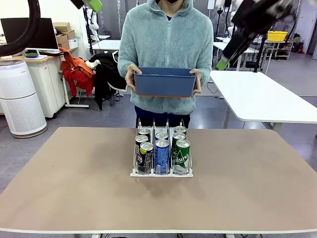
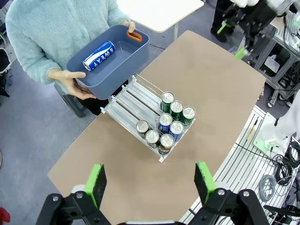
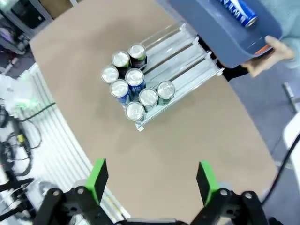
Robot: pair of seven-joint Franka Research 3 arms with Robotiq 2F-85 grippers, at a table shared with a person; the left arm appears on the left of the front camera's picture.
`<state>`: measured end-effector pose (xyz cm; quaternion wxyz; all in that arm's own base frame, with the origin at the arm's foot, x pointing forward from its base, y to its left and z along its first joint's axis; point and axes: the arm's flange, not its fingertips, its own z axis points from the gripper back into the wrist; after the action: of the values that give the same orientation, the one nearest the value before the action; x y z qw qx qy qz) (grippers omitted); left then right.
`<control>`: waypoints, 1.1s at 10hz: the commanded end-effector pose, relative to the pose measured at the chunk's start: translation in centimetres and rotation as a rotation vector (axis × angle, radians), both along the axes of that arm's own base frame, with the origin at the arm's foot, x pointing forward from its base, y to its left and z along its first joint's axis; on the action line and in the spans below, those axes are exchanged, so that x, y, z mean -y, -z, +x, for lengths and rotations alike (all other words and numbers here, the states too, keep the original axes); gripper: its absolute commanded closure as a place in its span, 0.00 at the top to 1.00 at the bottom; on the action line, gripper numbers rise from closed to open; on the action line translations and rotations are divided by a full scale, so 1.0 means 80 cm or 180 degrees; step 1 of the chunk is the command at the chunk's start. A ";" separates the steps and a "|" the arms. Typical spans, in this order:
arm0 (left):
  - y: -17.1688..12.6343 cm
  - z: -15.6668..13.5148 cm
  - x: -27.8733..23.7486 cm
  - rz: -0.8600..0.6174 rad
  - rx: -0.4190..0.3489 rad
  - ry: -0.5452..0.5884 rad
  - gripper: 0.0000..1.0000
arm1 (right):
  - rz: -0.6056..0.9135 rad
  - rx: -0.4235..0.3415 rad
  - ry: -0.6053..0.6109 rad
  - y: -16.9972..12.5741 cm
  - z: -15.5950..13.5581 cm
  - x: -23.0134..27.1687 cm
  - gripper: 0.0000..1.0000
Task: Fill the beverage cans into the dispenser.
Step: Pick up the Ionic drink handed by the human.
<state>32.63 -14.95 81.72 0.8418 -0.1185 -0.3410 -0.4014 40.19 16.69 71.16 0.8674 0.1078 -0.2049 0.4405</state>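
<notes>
The dispenser (image 1: 133,173) stands at the table's middle with several beverage cans (image 1: 162,154) in its three lanes: black-and-green on the left, blue in the middle, green on the right. A person at the far edge holds a dark blue bin (image 1: 165,82) with both hands. One blue can (image 2: 98,55) lies inside the bin. Both arms hang high above the table. My left gripper (image 2: 150,183) is open and holds nothing, looking down on the dispenser (image 2: 136,96). My right gripper (image 3: 152,180) is open too, high to the right of the dispenser (image 3: 187,51) and its cans (image 3: 133,84).
The brown table (image 1: 74,188) has free room on the left, right and near sides of the rack. The person's hand (image 3: 272,54) grips the bin (image 3: 220,35) over the far edge. A white table (image 1: 262,94) and an air purifier (image 1: 20,99) stand beyond.
</notes>
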 end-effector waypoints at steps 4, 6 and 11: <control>0.001 -0.002 -0.002 0.0001 -0.0012 -0.0012 1.00 | 0.0216 0.0334 0.0142 -0.093 -0.018 0.044 1.00; 0.001 -0.002 -0.002 0.0001 -0.0012 -0.0012 1.00 | 0.0383 0.0615 0.0252 -0.101 -0.023 0.067 1.00; 0.001 -0.002 -0.002 0.0001 -0.0012 -0.0012 1.00 | 0.0543 0.0724 0.0405 -0.126 -0.016 0.100 1.00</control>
<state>32.63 -14.94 81.72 0.8418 -0.1185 -0.3411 -0.4013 38.98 7.83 81.11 0.8496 0.1273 -0.3530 0.3707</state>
